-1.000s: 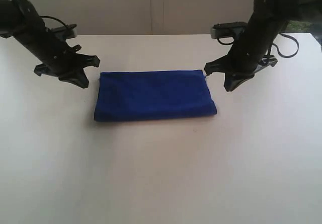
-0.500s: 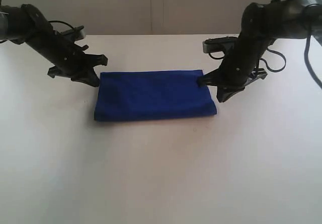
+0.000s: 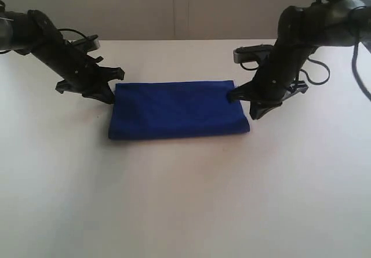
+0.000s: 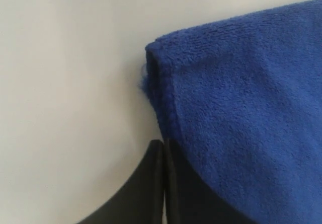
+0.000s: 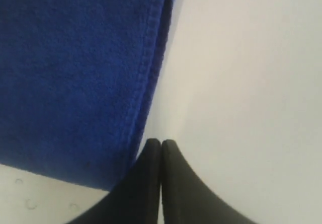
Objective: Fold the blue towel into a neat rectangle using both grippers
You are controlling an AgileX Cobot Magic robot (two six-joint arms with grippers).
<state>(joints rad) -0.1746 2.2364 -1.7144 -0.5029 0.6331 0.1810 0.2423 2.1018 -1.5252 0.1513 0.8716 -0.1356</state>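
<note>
Blue microfibre, the blue towel [image 3: 178, 108] lies flat near the middle of the counter [image 3: 185, 206], already doubled into a thick, fairly even rectangle with its long sides running across the exterior view and its stitched hems stacked at the short ends. At its far left corner the left fingers [image 4: 143, 191] are pressed almost together, most likely with a thin bit of cloth between them; their tips sit right at the hem, one just overlapping the pile. At the opposite short end the right fingers [image 5: 146, 183] are closed tight on nothing, resting on bare counter just beside the hem. Both arms angle down from the outer sides of the counter, well apart from each other. Judging from this, the fold is either finished or one more halving is intended, and the right end is not gripped yet. To do that step well, each pair of fingers would need to part before moving in, then straddle the whole stack of layers at matching corners rather than nip only the top sheet. Closed tips pushed sideways would likely drag and wrinkle the soft cloth. Lifting both ends together and level should keep the edges aligned.
</note>
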